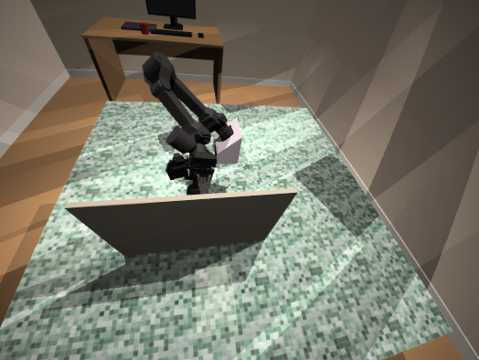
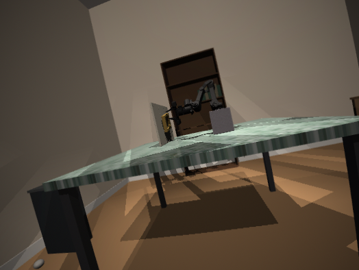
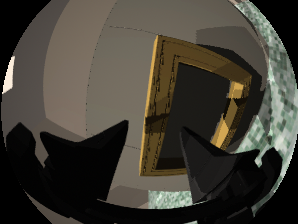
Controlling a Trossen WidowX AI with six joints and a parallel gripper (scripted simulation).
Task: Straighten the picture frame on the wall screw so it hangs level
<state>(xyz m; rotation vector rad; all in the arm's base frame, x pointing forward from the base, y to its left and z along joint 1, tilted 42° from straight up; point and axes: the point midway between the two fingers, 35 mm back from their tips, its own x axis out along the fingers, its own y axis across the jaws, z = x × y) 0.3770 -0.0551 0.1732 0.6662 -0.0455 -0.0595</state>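
Note:
The gold picture frame [image 2: 165, 124] [image 3: 161, 95] with a dark centre hangs on the front of the upright wall panel [image 1: 183, 224] [image 2: 156, 120] [image 3: 120, 75]. In the top view the panel hides the frame. The frame looks slanted in the wrist view, but that view is strongly curved, so I cannot tell its true tilt. The screw and notched strip are hidden. My gripper [image 2: 168, 115] [image 3: 155, 127] is open and empty, facing the frame. In the wrist view one fingertip shows beside the frame's left bar and the other over the dark centre.
A pale pinkish box [image 1: 228, 153] [image 2: 222, 121] stands under the arm's base on the green mottled table top [image 1: 292, 274] [image 2: 274, 130]. Behind are a desk [image 1: 101, 31] with a monitor [image 1: 170, 8], and a dark bookcase [image 2: 188, 73].

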